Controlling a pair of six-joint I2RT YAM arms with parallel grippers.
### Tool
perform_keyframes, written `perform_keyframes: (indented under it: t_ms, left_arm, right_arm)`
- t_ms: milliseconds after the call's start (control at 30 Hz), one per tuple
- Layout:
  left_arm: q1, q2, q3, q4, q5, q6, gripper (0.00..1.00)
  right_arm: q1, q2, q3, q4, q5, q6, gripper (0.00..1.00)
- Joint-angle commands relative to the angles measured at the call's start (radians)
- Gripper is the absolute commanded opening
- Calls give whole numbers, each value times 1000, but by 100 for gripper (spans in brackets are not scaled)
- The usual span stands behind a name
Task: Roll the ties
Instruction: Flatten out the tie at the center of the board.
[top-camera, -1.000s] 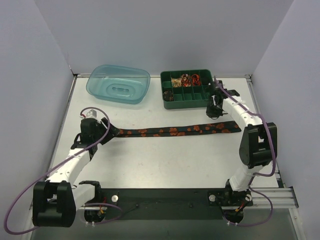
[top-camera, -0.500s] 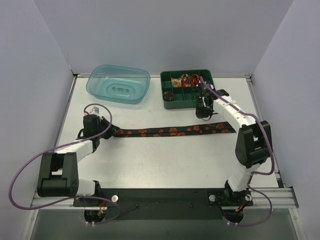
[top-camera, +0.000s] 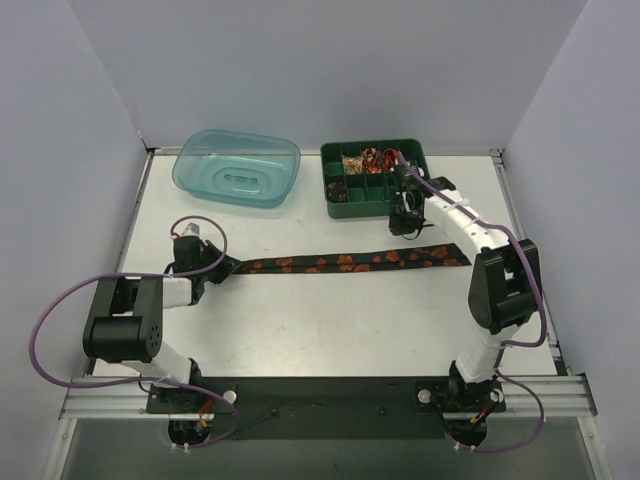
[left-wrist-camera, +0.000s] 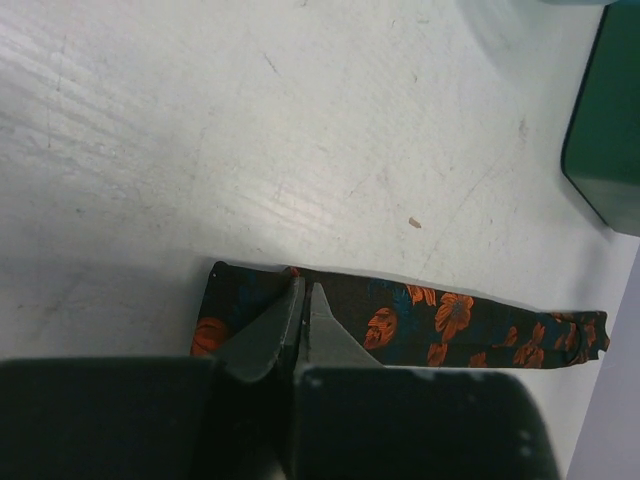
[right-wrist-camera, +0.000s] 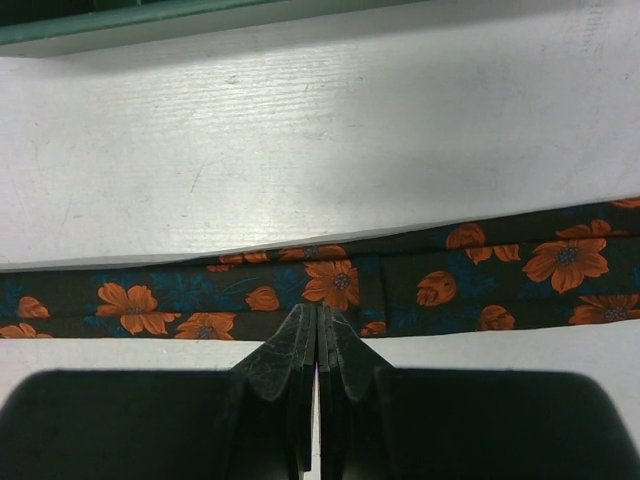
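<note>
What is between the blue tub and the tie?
Only bare white table lies between the tub and the tie, as the top view shows.

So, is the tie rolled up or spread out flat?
Spread flat: the tie lies as one long strip across the table, no coil at either end.

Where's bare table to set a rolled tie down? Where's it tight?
Widest free patch: bare table between the tie and the near rail. Smaller one: between the blue tub and the tie. Crowded: the green organizer, with the right gripper wedged between it and the tie.
</note>
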Motion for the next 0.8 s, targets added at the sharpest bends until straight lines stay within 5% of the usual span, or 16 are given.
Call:
perform_keyframes:
  t_ms: [0,100,233,333,467,600,767]
  left_arm:
    - [5,62,-32,108,-38,-21,0]
    - [5,69,-29,137,-10,-24,0]
    - [5,-10,-17,146,31,-17,0]
    - [5,-99,1,102,47,0,0]
    - [38,-211,31,-24,45,23,19]
    - [64,-305,52,-150,29,54,52]
    - [120,-398,66,-315,-22,126,61]
  right_arm:
    - [15,3,44,-43,-31,-3,0]
    - [19,-3,48,-43,-59,-6,4]
    - [38,-17,56,-40,-75,-14,39]
    - [53,-28,64,-37,-88,-15,54]
    - [84,-28,79,-34,-102,-21,68]
    - [136,-11,108,-21,-125,-23,77]
    - [214,56,163,-5,-163,-9,86]
